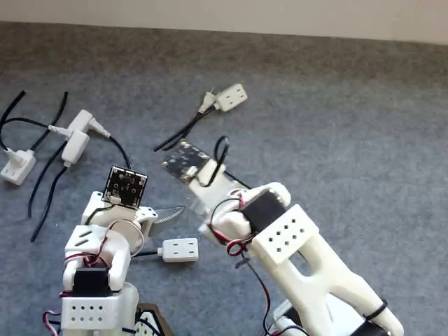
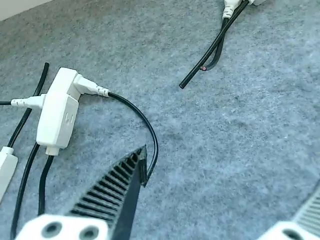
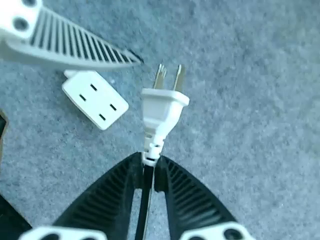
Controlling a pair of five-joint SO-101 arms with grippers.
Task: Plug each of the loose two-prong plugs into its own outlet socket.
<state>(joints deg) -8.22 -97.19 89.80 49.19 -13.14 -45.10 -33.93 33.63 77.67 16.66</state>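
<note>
My table (image 1: 364, 140) is covered in grey, felt-like carpet. At the upper left of the high view, a smooth white block socket (image 1: 75, 136) has plugs on black cords seated in it. At the lower left, my left gripper (image 2: 230, 172) has its ribbed jaws spread apart. Just beside it lies a flat, rectangular white outlet socket (image 1: 180, 250), slots facing up. In the centre, my right gripper (image 3: 148, 161) pinches the loose two-prong plug (image 3: 162, 107) by its cord collar, with the metal prongs bare.
</note>
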